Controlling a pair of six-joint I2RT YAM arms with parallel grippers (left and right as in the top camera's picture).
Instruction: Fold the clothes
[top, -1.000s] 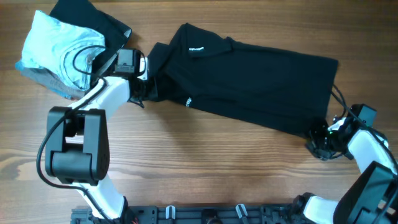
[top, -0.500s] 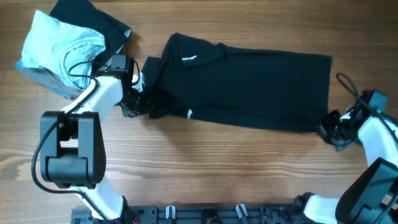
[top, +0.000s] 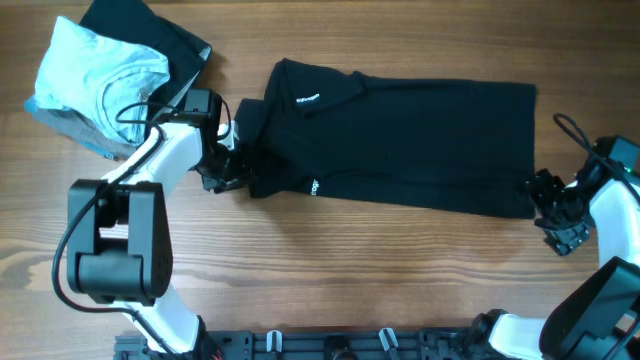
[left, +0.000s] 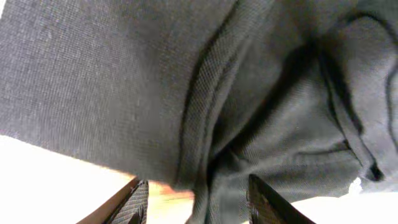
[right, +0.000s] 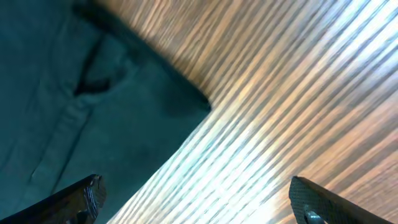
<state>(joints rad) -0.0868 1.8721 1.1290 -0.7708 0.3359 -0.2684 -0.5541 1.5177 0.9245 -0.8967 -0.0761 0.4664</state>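
Overhead view: a black T-shirt lies across the middle of the wooden table as a long band, collar end toward the left arm. The left hand sits at that collar end. The right hand is just beside the shirt's lower corner at the other end. We judge the lengthwise fold done and a crosswise fold next — each hand would need a firm hold on its end. A white label at the collar and a small white mark on the near edge carry print too small to read. A light blue shirt lies folded well apart.

Left wrist view: the hand is about half open, with a ridge of black cloth between its fingers, not visibly squeezed. No writing shows.

Right wrist view: the hand gapes wide over bare wood, holding nothing — the shirt's corner lies just ahead.
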